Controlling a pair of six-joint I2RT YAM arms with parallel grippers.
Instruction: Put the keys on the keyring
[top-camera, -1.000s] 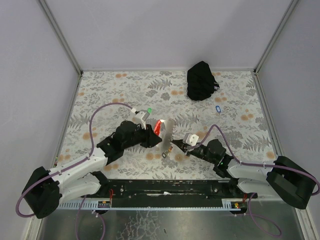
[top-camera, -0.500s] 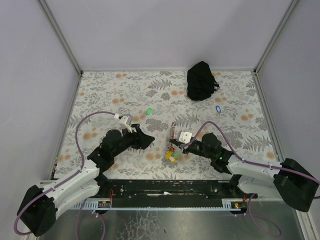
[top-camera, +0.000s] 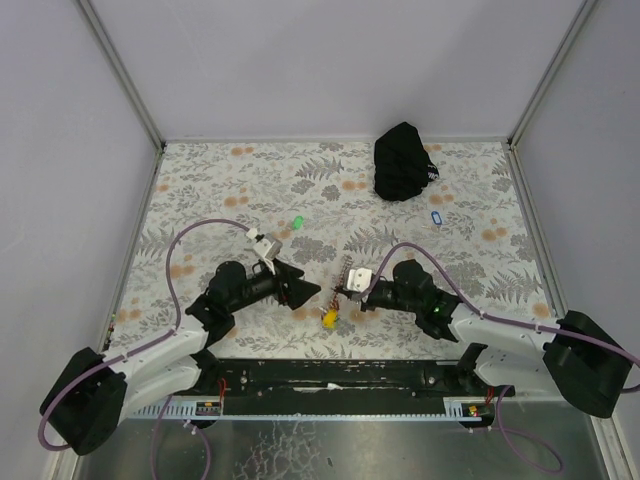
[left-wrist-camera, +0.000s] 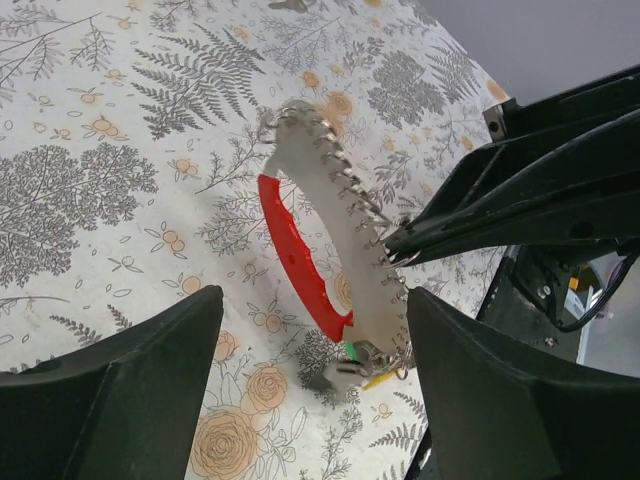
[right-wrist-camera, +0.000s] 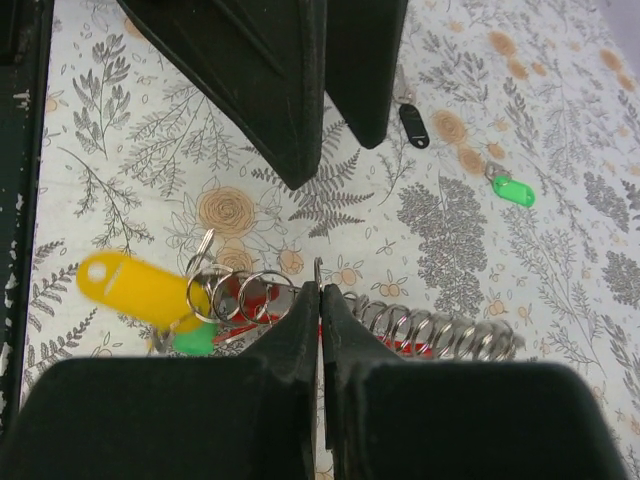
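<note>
Clenching the keyring (left-wrist-camera: 300, 250) in your right pincer (right-wrist-camera: 320, 290), you are steadying it, leaving your released left pincer (top-camera: 308, 290) free to take it over

Red keyring (left-wrist-camera: 295, 255), green key (top-camera: 297, 222), floral table (top-camera: 220, 180).

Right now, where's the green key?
In the top view, the green key lies on the table, left of centre, beyond the left claw.

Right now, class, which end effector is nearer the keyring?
Right. The right end effector is shut on the keyring, touching its chain. The left end effector is open, on the keyring's left in the top view, apart from it.
</note>
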